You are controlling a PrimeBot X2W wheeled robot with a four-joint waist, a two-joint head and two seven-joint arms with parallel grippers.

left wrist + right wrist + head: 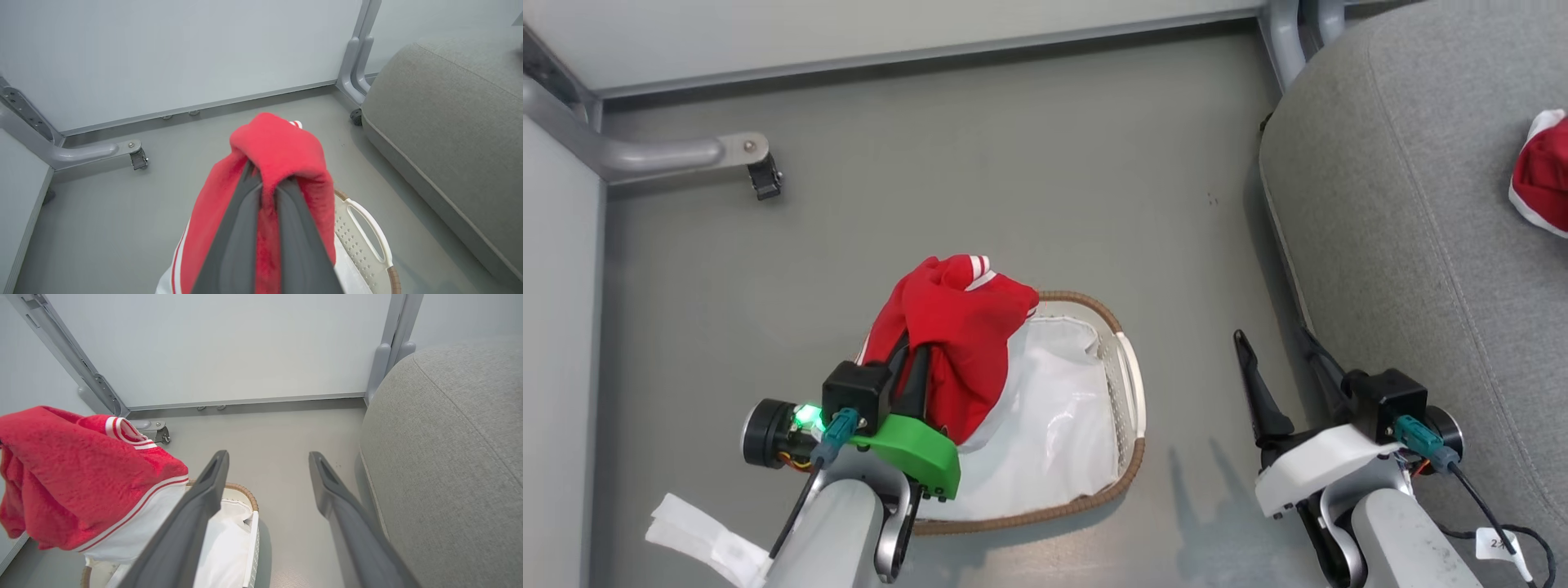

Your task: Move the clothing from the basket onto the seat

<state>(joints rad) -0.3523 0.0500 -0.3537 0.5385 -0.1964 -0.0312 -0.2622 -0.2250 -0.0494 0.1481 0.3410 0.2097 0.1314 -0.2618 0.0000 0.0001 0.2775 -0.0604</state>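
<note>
1. Two claws noted: the left claw [261,179] is clenched on a red garment [956,327], with cloth bunched over its tips. The right claw [268,457] is released and holds nothing.
2. Garment hangs above the basket [1131,392]; cannot tell whether its hem is clear of the rim.
3. Seat [1405,245] lies to the right, with another red piece [1543,175] on it.
4. Judgement: lift until the hem is free, carry it high over the seat's rounded edge, and release well inboard.
</note>
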